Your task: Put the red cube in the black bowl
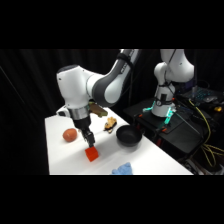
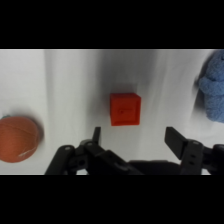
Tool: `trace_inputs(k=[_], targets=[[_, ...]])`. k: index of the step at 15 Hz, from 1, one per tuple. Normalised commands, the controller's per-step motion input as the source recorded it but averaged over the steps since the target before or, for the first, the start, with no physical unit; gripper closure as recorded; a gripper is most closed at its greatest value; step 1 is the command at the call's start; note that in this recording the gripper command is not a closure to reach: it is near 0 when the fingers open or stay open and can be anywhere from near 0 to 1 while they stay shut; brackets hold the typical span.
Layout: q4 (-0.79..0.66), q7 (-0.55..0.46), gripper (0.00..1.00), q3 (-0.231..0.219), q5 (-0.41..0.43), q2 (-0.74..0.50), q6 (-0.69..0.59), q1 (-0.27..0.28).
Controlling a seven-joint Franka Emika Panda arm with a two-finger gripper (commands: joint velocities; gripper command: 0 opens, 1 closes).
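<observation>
The red cube [image 1: 91,154] [image 2: 125,108] lies flat on the white table, a small bright block. My gripper [image 1: 89,140] [image 2: 134,140] hangs well above it, open, with its two fingers spread wider than the cube and nothing between them. In the wrist view the cube sits a little beyond the fingertips, roughly centred between them. The black bowl [image 1: 128,136] stands on the table to the right of the cube in the side view, empty as far as I can see; it is out of the wrist view.
A round reddish ball [image 1: 70,134] [image 2: 18,139] rests left of the cube. A blue plush toy lies at the table's front edge. A small yellowish object [image 1: 109,123] sits behind the bowl. Cables and equipment [image 1: 200,107] crowd the right side.
</observation>
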Motion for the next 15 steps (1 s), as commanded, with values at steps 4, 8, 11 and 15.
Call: trace_inputs(k=[4,8,11,15], targets=[[0.06,0.03,0.00,0.015,0.121,0.12,0.19,0.006],[0.00,-0.02,0.00,-0.003,0.105,0.13,0.23,-0.018],[0.00,-0.02,0.00,0.018,0.113,0.11,0.20,-0.008],[0.07,-0.01,0.31,-0.003,0.073,0.12,0.14,0.014]])
